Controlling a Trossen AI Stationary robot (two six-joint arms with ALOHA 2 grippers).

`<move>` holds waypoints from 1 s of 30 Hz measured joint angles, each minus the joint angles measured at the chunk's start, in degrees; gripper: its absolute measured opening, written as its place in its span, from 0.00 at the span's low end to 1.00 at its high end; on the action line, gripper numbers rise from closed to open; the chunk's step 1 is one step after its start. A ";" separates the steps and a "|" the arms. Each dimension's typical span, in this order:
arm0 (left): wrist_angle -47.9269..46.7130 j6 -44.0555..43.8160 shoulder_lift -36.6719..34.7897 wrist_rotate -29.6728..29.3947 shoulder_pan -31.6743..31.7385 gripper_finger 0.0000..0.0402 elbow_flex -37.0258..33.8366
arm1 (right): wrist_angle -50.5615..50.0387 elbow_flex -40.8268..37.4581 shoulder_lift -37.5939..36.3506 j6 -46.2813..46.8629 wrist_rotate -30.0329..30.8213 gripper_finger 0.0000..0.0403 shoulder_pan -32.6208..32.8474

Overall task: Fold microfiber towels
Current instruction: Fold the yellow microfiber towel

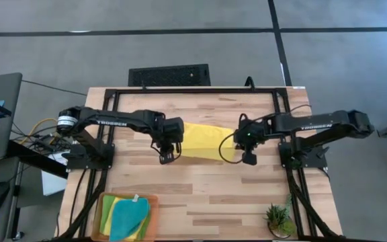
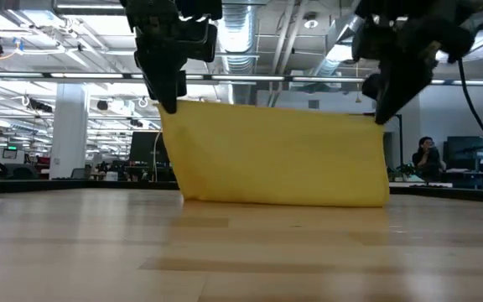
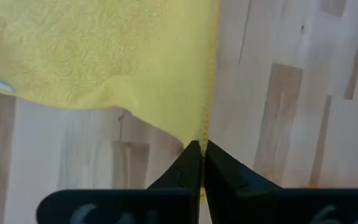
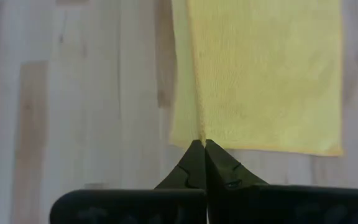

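One yellow towel (image 1: 203, 141) hangs pinched between left gripper (image 1: 167, 157) and right gripper (image 1: 249, 159); the high view alone shows the tray (image 1: 154, 199) with more towels (image 1: 127, 218).

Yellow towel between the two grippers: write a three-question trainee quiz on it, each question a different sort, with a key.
1. True or false: the yellow towel lies flat and untouched on the table.
2. Which grippers are shut on the towel? A) left gripper only B) right gripper only C) both
3. Fill in: the other towels sit in the orange ____ at the table's near left corner.

Key:
1. False. It hangs upright between the grippers, held by its top corners, its bottom edge at the table.
2. C.
3. Tray.
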 joint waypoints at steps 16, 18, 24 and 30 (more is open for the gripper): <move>5.76 2.47 2.10 -10.18 8.07 0.00 -0.83 | 9.50 -5.42 9.09 -0.18 9.03 0.01 -6.92; 5.82 2.55 3.71 -9.78 8.81 0.00 -0.86 | 10.08 -5.47 10.44 -0.59 9.30 0.01 -7.93; 6.20 5.61 8.85 -10.47 9.83 0.00 -0.81 | 11.45 -5.51 11.38 -0.70 10.11 0.01 -9.60; 6.57 6.65 10.38 -12.47 10.77 0.00 -0.78 | 13.24 -5.47 11.48 -1.81 12.71 0.02 -10.74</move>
